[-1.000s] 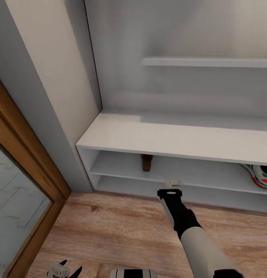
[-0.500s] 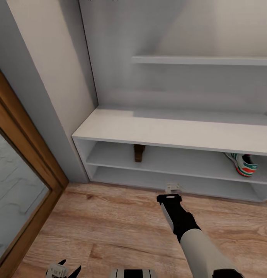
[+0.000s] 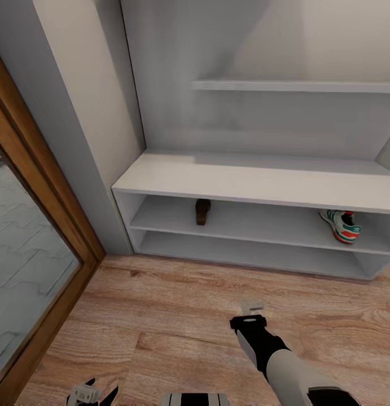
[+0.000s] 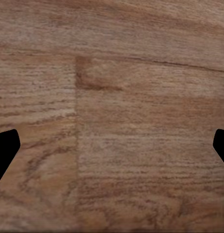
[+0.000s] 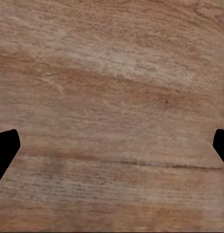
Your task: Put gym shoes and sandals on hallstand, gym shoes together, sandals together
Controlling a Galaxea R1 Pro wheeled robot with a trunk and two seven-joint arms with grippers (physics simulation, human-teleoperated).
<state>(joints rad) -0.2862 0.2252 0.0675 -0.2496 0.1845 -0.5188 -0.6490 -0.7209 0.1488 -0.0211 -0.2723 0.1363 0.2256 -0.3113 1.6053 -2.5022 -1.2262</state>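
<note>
My right pincer (image 3: 252, 308) and left pincer (image 3: 93, 393) are both spread wide, holding nothing, over bare floor (image 3: 161, 316). One sandal (image 3: 202, 211) and one sneaker (image 3: 341, 224) sit well apart on the rack (image 3: 257, 186). I should roll slowly and find their mates next.

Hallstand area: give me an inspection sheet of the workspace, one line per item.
Surface: wood-plank corridor floor, bare where seen.
Job's things: one sandal and one gym shoe stand far apart on the upper open tier of the hallstand; lower tier, bench top and wall shelf bare.
Clutter: nothing seen.
Grippers: left pincer and right pincer open, empty, facing the floor.
Cables: nothing seen.
Surroundings: grey wall; wood-framed glass panel to the left.
</note>
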